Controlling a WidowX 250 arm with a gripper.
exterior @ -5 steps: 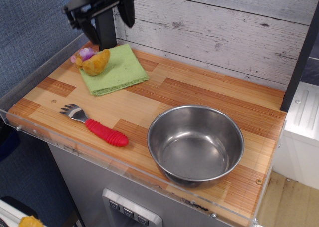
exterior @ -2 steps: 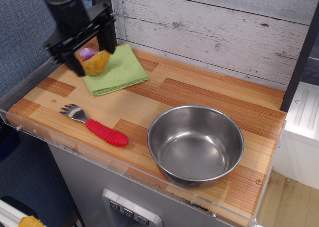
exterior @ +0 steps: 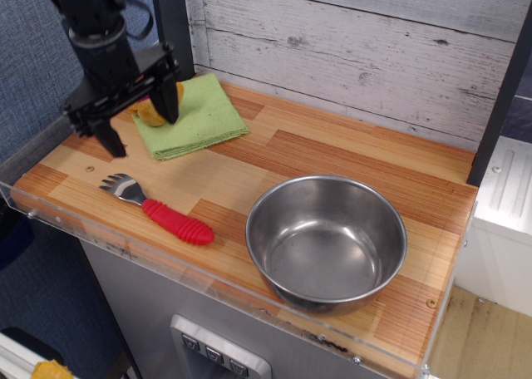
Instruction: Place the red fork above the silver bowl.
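Observation:
The red fork (exterior: 162,212) lies flat near the table's front left edge, silver head to the left and ribbed red handle pointing right. The silver bowl (exterior: 326,242) stands upright and empty at the front right, about a hand's width right of the fork's handle. My gripper (exterior: 138,126) hangs open at the left, above and behind the fork's head, holding nothing. Its two black fingers (exterior: 165,102) point down and are spread wide, clear of the fork.
A folded green cloth (exterior: 198,115) lies at the back left. A yellow toy (exterior: 148,110) sits on its left edge, partly hidden behind my fingers. A clear plastic lip (exterior: 125,250) runs along the front edge. A white plank wall (exterior: 357,46) stands behind the wooden tabletop (exterior: 332,159).
My gripper has moved from the back wall down and forward to the left, coming closer to the fork's head. It stays open. Fork, bowl and cloth have not moved.

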